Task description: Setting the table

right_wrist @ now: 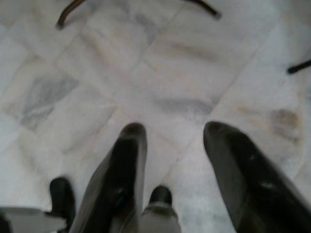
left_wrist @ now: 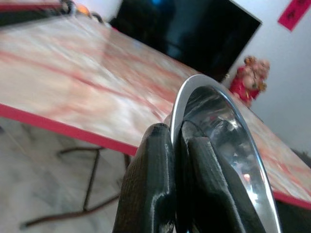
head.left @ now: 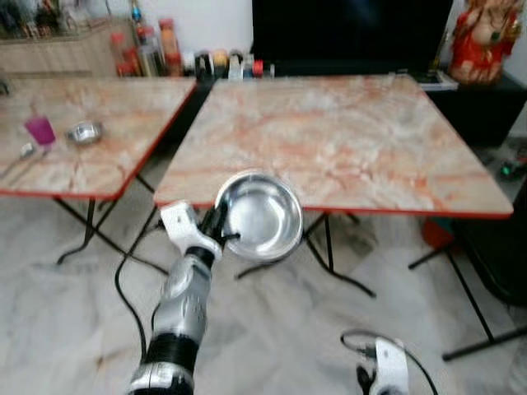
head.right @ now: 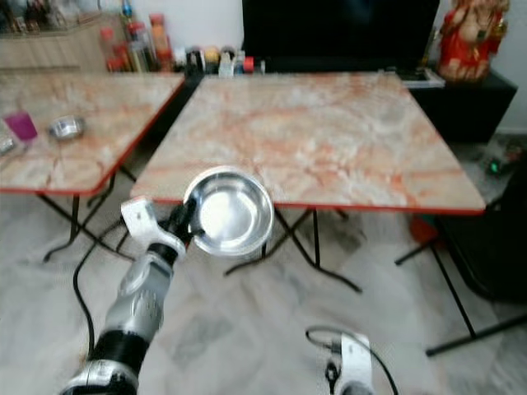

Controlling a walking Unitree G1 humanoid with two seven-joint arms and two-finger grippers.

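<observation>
Gripping the round shiny steel bowl [head.left: 262, 217] by its rim, left claw [head.left: 221, 234] tilts its hollow toward the camera, lower centre; right claw [right_wrist: 175, 145] hangs open.

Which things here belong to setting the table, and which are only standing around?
For the job:
- steel bowl, held by the left gripper
- near table
- pink cup
- small bowl

Only standing around:
- red figurine
- bottles

Shiny silver bowl [head.left: 262, 216], pink-orange marbled table [head.left: 346, 140] edged red, grey-veined white floor [head.left: 272, 329].
</observation>
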